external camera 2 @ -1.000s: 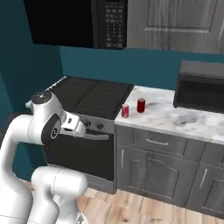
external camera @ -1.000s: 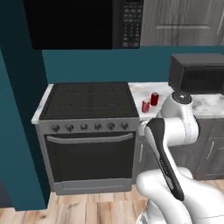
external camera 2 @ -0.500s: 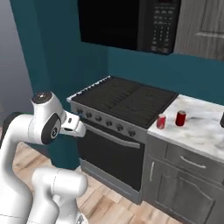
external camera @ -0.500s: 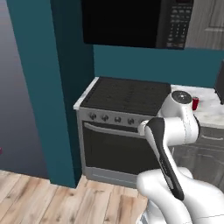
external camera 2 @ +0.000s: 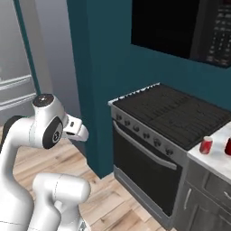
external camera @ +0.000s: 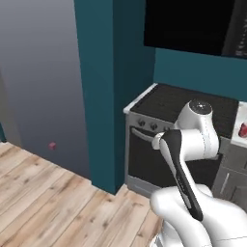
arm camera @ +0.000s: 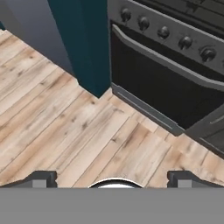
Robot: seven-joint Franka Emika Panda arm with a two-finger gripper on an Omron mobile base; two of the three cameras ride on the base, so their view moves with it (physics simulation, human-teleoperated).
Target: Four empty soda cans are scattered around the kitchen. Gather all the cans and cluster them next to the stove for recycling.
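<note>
The black stove stands right of a teal wall panel, with its knobs and silver oven handle facing me. Two red soda cans stand on the pale counter just right of the stove. In the left base view one red can shows at the right edge. My gripper is open, its fingertips far apart with nothing between them. It hangs over the wooden floor in front of the oven, well left of the cans. The arm is folded close to the base.
A teal panel juts out left of the stove. Beyond it is a grey wall, and a small red spot shows low on the grey surface. A black microwave hangs above the stove. Wooden floor lies open to the left.
The base has swung left, so the whole scene has slid right: the stove and cans now sit at the right edge, and the teal panel and fridge have come in. The arm keeps its pose.
</note>
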